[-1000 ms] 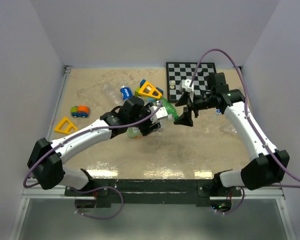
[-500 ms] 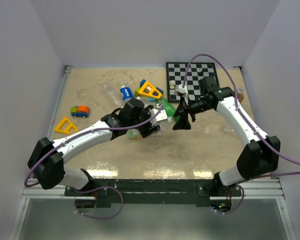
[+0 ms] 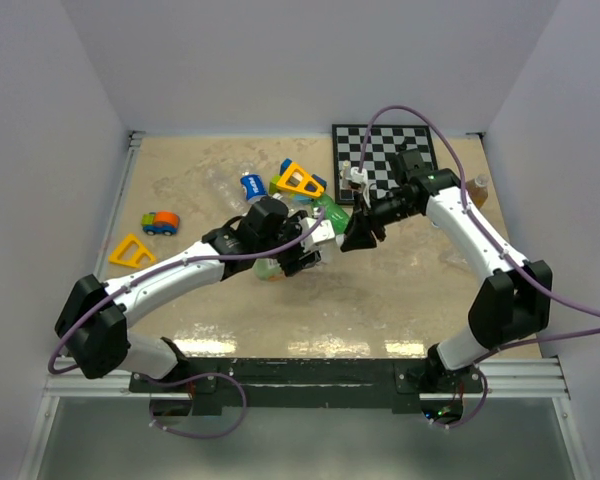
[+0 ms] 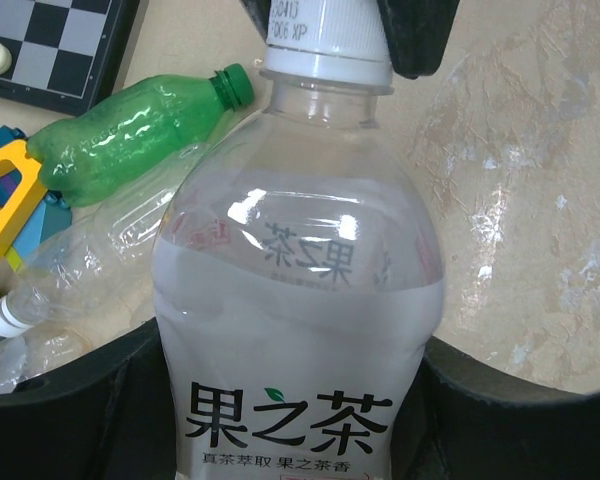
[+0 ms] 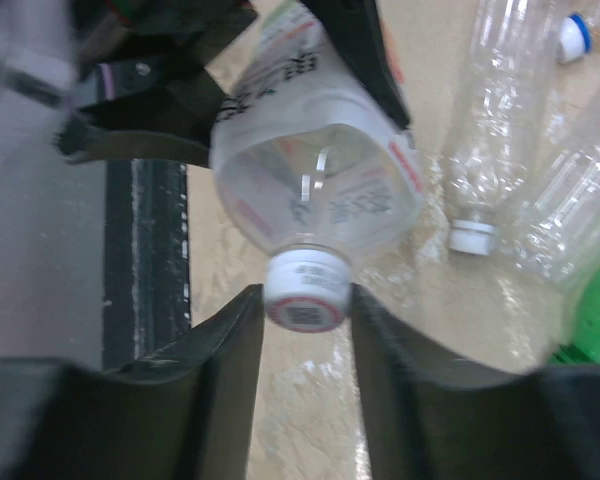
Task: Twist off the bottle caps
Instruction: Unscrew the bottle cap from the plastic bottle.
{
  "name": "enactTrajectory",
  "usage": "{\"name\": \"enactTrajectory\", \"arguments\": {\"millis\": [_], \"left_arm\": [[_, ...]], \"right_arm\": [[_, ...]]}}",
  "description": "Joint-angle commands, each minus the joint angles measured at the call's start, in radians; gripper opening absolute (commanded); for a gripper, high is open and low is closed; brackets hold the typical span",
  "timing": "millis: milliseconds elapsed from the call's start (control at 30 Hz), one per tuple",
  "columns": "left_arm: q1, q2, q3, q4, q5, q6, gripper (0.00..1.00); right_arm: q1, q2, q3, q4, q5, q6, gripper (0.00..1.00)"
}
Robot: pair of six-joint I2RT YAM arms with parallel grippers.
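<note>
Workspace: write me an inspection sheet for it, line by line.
Surface: beige marbled table, glossy near the front.
Job's things: clear labelled bottle, white cap still on.
Clutter: green bottle, other clear bottles, chessboard, orange triangles, toy car.
Grippers: left gripper clamps the labelled bottle's body; right gripper has its fingers flanking the cap, contact unclear.
Cables: purple cable loops above each arm.
Surroundings: plain pale walls on three sides.

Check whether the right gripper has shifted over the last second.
Yes. The right gripper came down a little, onto the held bottle's white cap.
</note>
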Motion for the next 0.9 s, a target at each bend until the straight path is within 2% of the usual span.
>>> {"name": "enactTrajectory", "arguments": {"millis": [0, 100, 200, 333, 400, 467, 533, 633, 733, 867], "left_arm": [[-0.004, -0.015, -0.006, 0.047, 0.019, -0.008, 0.15], [-0.002, -0.029, -0.017, 0.049, 0.034, 0.003, 0.13], [-0.004, -0.058, -0.035, 0.038, 0.085, 0.038, 0.1], [-0.002, -0.089, -0.052, 0.03, 0.235, 0.07, 0.1], [-0.002, -0.09, -0.049, 0.02, 0.3, 0.075, 0.1], [-0.001, -0.084, -0.047, 0.012, 0.332, 0.075, 0.1], [-0.001, -0.081, -0.047, 0.012, 0.331, 0.07, 0.1], [-0.001, -0.076, -0.047, 0.016, 0.311, 0.062, 0.1], [-0.004, -0.075, -0.046, 0.024, 0.286, 0.052, 0.1], [-0.002, -0.072, -0.043, 0.027, 0.251, 0.039, 0.1]], "right_arm": [[0.005, -0.008, 0.037, -0.023, -0.023, -0.005, 0.23], [0.008, -0.005, 0.053, -0.071, 0.003, -0.069, 0.0], [0.011, -0.005, 0.095, -0.149, 0.065, -0.201, 0.0], [0.019, -0.076, 0.126, -0.18, 0.158, -0.551, 0.0], [0.019, -0.155, 0.075, -0.171, 0.178, -0.809, 0.0], [0.022, -0.235, -0.009, -0.079, 0.188, -0.946, 0.0], [0.027, -0.263, -0.032, -0.008, 0.198, -0.953, 0.0], [0.028, -0.223, 0.001, -0.063, 0.191, -0.942, 0.0], [0.028, -0.254, -0.043, -0.025, 0.162, -0.847, 0.0], [0.028, -0.292, -0.092, 0.006, 0.133, -0.7, 0.1]]}}
